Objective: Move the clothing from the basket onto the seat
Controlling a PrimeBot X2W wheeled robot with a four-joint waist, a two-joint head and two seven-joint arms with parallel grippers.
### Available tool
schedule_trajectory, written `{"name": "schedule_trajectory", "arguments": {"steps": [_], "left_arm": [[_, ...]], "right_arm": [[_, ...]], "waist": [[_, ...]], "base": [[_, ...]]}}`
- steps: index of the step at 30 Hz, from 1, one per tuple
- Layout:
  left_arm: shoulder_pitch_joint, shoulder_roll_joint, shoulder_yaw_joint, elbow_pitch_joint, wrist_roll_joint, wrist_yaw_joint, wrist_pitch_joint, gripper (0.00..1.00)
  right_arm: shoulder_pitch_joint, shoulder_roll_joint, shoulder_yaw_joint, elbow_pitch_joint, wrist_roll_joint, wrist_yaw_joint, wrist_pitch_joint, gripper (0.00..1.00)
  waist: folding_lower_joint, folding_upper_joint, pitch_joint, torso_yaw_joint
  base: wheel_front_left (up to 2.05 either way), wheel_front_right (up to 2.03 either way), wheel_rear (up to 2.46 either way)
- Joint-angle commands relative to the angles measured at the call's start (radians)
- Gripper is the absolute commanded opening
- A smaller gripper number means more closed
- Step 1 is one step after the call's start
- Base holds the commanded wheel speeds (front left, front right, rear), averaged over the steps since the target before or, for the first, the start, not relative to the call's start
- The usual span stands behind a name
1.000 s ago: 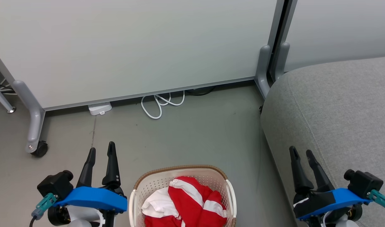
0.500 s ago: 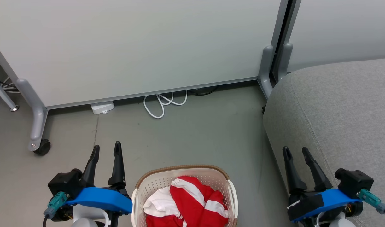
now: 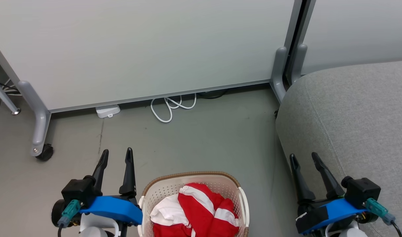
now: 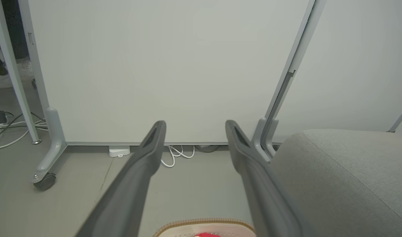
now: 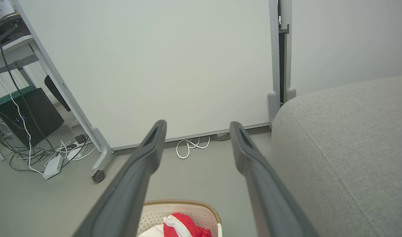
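Lying bunched in the cream basket [image 3: 191,173] on the floor [image 3: 204,141], the red-and-white clothing [image 3: 204,210] sat between the robot's two grippers. The left gripper [image 3: 117,152] hung just beside the basket's left rim, the right gripper [image 3: 303,155] well apart from it, at the edge of the grey seat [image 3: 352,115]. Both stood wide open, holding nothing.
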Motion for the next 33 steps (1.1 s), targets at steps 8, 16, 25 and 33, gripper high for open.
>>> {"name": "schedule_trajectory", "arguments": {"steps": [8,16,25,33], "left_arm": [[-0.021,0.005,-0.011,0.012,0.062,0.002,-0.024,1.0],[-0.023,0.005,-0.018,0.03,0.099,0.002,-0.04,1.0],[-0.032,0.005,-0.027,0.068,0.127,-0.002,-0.055,1.0],[-0.034,0.005,-0.03,0.089,0.116,-0.005,-0.058,1.0]], "right_arm": [[-0.019,-0.006,0.01,0.008,-0.077,0.002,-0.023,1.0],[-0.019,-0.006,0.015,0.019,-0.133,0.001,-0.037,1.0],[-0.026,-0.007,0.02,0.047,-0.187,0.002,-0.053,1.0],[-0.032,-0.006,0.019,0.069,-0.187,0.002,-0.055,1.0]], "waist": [[-0.0001,0.0,0.005,0.003],[-0.0001,0.0,0.008,0.004],[-0.0001,0.0,0.018,0.008],[-0.0001,0.0,0.021,0.009]], "base": [[0.0,0.0,0.0],[0.0,0.0,0.0],[0.0,0.0,0.0],[0.0,0.0,0.0]]}}
